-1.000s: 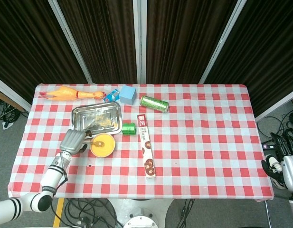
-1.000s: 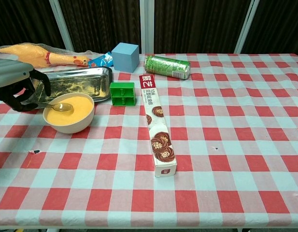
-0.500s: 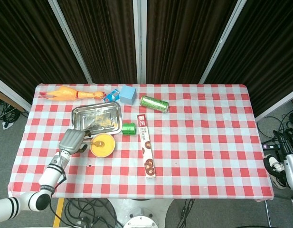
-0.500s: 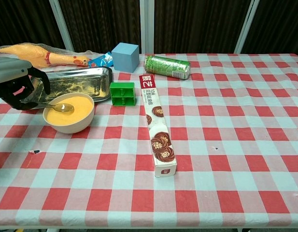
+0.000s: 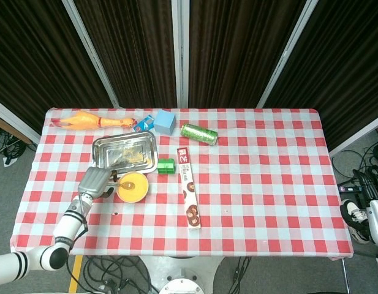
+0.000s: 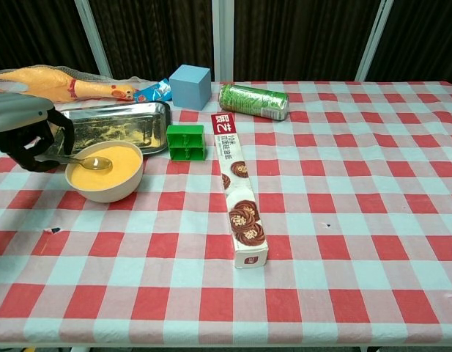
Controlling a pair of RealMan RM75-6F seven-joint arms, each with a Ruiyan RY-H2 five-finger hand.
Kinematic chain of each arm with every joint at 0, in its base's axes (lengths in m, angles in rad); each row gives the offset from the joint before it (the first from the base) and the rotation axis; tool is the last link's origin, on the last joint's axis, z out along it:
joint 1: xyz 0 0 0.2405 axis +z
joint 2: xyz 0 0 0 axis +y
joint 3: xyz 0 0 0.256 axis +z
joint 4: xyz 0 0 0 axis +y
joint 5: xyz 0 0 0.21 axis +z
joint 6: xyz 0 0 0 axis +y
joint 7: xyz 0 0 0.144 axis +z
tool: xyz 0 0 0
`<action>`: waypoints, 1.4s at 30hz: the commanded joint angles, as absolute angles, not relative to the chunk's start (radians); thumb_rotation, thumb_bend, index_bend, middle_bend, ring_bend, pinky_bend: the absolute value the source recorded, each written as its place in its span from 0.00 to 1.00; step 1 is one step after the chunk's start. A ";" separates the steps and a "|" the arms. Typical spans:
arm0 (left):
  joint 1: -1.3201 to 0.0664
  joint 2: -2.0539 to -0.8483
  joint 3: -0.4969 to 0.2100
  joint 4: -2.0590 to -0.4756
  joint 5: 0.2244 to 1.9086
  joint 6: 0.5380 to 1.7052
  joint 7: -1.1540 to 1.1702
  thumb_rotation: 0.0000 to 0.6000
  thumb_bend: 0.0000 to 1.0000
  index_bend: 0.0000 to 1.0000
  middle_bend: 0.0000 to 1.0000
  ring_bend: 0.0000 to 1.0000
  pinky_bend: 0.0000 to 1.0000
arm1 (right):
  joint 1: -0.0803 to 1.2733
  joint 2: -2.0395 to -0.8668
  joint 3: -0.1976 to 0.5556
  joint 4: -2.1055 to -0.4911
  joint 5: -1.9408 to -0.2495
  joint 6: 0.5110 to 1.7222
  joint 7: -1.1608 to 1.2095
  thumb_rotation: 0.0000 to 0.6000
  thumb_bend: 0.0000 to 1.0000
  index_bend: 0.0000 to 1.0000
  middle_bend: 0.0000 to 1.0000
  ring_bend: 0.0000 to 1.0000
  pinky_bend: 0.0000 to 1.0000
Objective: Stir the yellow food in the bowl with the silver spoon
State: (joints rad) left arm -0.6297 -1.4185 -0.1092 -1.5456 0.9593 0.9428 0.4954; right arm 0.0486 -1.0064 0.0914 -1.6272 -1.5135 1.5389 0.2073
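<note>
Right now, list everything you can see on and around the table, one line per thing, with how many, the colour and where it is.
Round bowl of yellow food: one, cream, near left of table.
Silver metal spoon: one, tip in the bowl, handle in the left hand.
Rectangular steel tray: one, silver, behind the bowl.
Rubber chicken toy: one, yellow-orange, far left edge.
Blue cube: one, light blue, far side, right of the chicken.
Small blue packet: one, beside the cube.
Green can: one, lying on its side, right of the cube.
Green plastic block: one, right of the tray.
Long cookie box: one, white and red, centre.
Checked tablecloth: one, red and white.
Left hand: grey and black, holds the spoon.
Right hand: beside the table, at the far right.
</note>
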 commanded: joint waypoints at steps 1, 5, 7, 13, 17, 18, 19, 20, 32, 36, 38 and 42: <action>-0.634 -1.421 -0.108 -1.541 0.953 0.941 0.495 1.00 0.37 0.53 0.89 0.87 0.94 | 0.049 -1.007 0.092 -1.625 -1.514 1.539 0.208 1.00 0.29 0.00 0.12 0.00 0.00; -0.638 -1.423 -0.106 -1.537 0.944 0.946 0.497 1.00 0.37 0.54 0.89 0.87 0.94 | 0.048 -1.007 0.092 -1.623 -1.512 1.540 0.211 1.00 0.29 0.00 0.11 0.00 0.00; -0.640 -1.422 -0.105 -1.536 0.939 0.947 0.496 1.00 0.38 0.54 0.89 0.87 0.94 | 0.047 -1.007 0.092 -1.621 -1.511 1.539 0.213 1.00 0.29 0.00 0.12 0.00 0.00; -0.646 -1.423 -0.097 -1.533 0.933 0.945 0.497 1.00 0.38 0.55 0.89 0.87 0.94 | 0.047 -1.010 0.092 -1.617 -1.508 1.536 0.217 1.00 0.29 0.00 0.11 0.00 0.00; -0.649 -1.426 -0.094 -1.528 0.929 0.946 0.495 1.00 0.38 0.55 0.89 0.87 0.94 | 0.046 -1.011 0.092 -1.614 -1.507 1.536 0.219 1.00 0.29 0.00 0.11 0.00 0.00; -0.650 -1.427 -0.093 -1.526 0.929 0.947 0.496 1.00 0.38 0.55 0.89 0.87 0.94 | 0.046 -1.011 0.092 -1.614 -1.507 1.536 0.219 1.00 0.29 0.00 0.11 0.00 0.00; -0.650 -1.427 -0.092 -1.525 0.928 0.948 0.498 1.00 0.38 0.55 0.89 0.87 0.94 | 0.046 -1.011 0.092 -1.614 -1.507 1.537 0.219 1.00 0.29 0.00 0.12 0.00 0.00; -0.651 -1.428 -0.090 -1.523 0.928 0.949 0.499 1.00 0.38 0.55 0.89 0.87 0.94 | 0.046 -1.011 0.092 -1.614 -1.507 1.537 0.219 1.00 0.29 0.00 0.12 0.00 0.00; -0.653 -1.432 -0.086 -1.510 0.932 0.954 0.480 1.00 0.40 0.60 0.89 0.87 0.94 | 0.046 -1.012 0.092 -1.615 -1.506 1.534 0.218 1.00 0.29 0.00 0.12 0.00 0.00; -0.652 -1.428 -0.084 -1.513 0.939 0.962 0.480 1.00 0.40 0.61 0.89 0.88 0.94 | 0.046 -1.013 0.092 -1.615 -1.508 1.536 0.217 1.00 0.29 0.00 0.12 0.00 0.00; -0.652 -1.421 -0.083 -1.523 0.948 0.974 0.488 1.00 0.40 0.61 0.89 0.88 0.94 | 0.045 -1.013 0.092 -1.614 -1.509 1.537 0.218 1.00 0.29 0.00 0.12 0.00 0.00; -0.659 -1.409 -0.070 -1.541 0.981 1.018 0.559 1.00 0.41 0.63 0.90 0.88 0.94 | 0.044 -1.013 0.092 -1.615 -1.513 1.542 0.217 1.00 0.29 0.00 0.11 0.00 0.00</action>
State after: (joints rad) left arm -0.6545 -1.4153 -0.0773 -1.5318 0.9651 0.9958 0.5228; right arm 0.0444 -1.0129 0.0917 -1.6146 -1.5128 1.5416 0.2169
